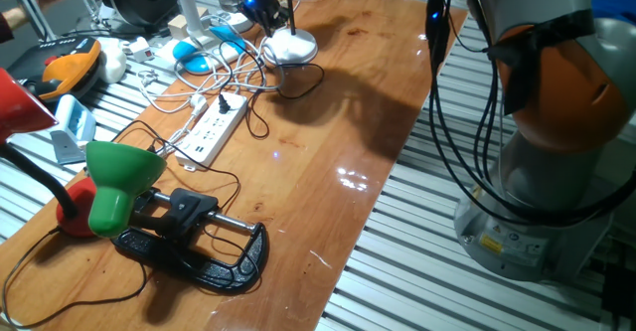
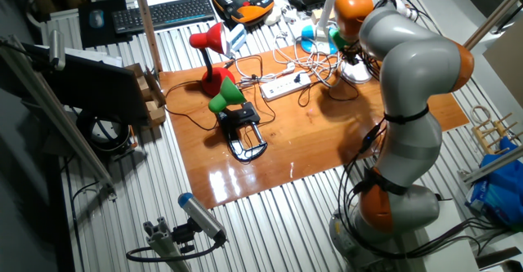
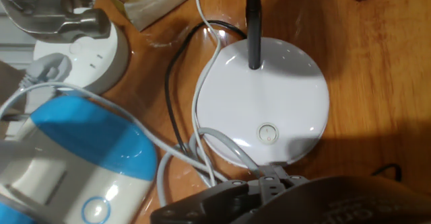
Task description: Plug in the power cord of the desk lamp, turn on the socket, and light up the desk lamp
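Gripper fills the bottom edge of the hand view as a dark blurred mass of housing and linkages; fingertips are not visible, so I cannot tell whether the jaws are spread or pressed together. It hangs just above the near rim of the desk lamp.

Landmark: the desk lamp's flat round white base. A thin dark stem rises from its far side. A small round button sits on the near part of the base, just ahead of the gripper.

White cables curve along the base's left rim and cross under its near-left edge. A thin black cord, the power cord, runs beside them left of the base; in the fixed view it loops on the wood on the near side of the base.

Left of the base, touching the cables: a white and blue device. Beyond it, far-left of the base, a round white unit with a grey part on top.

From the fixed view, the socket, a long white power strip, lies well to the near-left of the lamp base on the wooden table, white cable trailing toward the lamp. Further the same way: the green-shaded clamp lamp on its black clamp, and a red-shaded lamp beyond.
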Controlling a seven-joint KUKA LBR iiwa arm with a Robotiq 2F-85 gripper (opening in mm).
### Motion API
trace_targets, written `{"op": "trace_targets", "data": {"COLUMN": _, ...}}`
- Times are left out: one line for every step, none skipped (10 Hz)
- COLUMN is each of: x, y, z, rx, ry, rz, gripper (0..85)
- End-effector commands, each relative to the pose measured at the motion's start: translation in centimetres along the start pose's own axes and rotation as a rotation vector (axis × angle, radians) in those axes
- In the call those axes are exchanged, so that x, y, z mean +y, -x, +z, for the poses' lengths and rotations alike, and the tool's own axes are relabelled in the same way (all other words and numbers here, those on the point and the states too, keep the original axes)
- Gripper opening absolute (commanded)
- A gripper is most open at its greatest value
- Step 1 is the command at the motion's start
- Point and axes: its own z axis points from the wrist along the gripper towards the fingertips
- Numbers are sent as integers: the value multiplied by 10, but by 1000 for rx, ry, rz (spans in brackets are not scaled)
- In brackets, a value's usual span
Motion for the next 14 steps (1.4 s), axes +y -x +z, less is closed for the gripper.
{"op": "trace_targets", "data": {"x": 0, "y": 0, "z": 2, "rx": 6, "ry": 3, "rz": -4, "gripper": 0}}
{"op": "trace_targets", "data": {"x": 1, "y": -1, "z": 1, "rx": 17, "ry": -7, "rz": -10, "gripper": 0}}
{"op": "trace_targets", "data": {"x": 1, "y": -2, "z": 1, "rx": 23, "ry": -16, "rz": -11, "gripper": 0}}
{"op": "trace_targets", "data": {"x": 1, "y": -2, "z": 1, "rx": 33, "ry": -16, "rz": -12, "gripper": 0}}
{"op": "trace_targets", "data": {"x": 1, "y": -2, "z": 1, "rx": 47, "ry": -13, "rz": -15, "gripper": 0}}
{"op": "trace_targets", "data": {"x": 1, "y": -2, "z": 1, "rx": 40, "ry": -18, "rz": -12, "gripper": 0}}
{"op": "trace_targets", "data": {"x": 1, "y": -2, "z": 1, "rx": 31, "ry": -35, "rz": 20, "gripper": 0}}
{"op": "trace_targets", "data": {"x": 1, "y": -2, "z": 1, "rx": 22, "ry": -43, "rz": 34, "gripper": 0}}
{"op": "trace_targets", "data": {"x": 1, "y": -2, "z": 1, "rx": 26, "ry": -49, "rz": 42, "gripper": 0}}
{"op": "trace_targets", "data": {"x": 1, "y": -2, "z": 1, "rx": 46, "ry": -31, "rz": 29, "gripper": 0}}
{"op": "trace_targets", "data": {"x": 1, "y": -2, "z": 1, "rx": 37, "ry": -34, "rz": 25, "gripper": 0}}
{"op": "trace_targets", "data": {"x": 1, "y": -2, "z": 1, "rx": 9, "ry": -53, "rz": 13, "gripper": 0}}
{"op": "trace_targets", "data": {"x": 1, "y": -2, "z": 1, "rx": -5, "ry": -52, "rz": 17, "gripper": 0}}
{"op": "trace_targets", "data": {"x": 0, "y": -1, "z": 3, "rx": -4, "ry": -44, "rz": 23, "gripper": 0}}
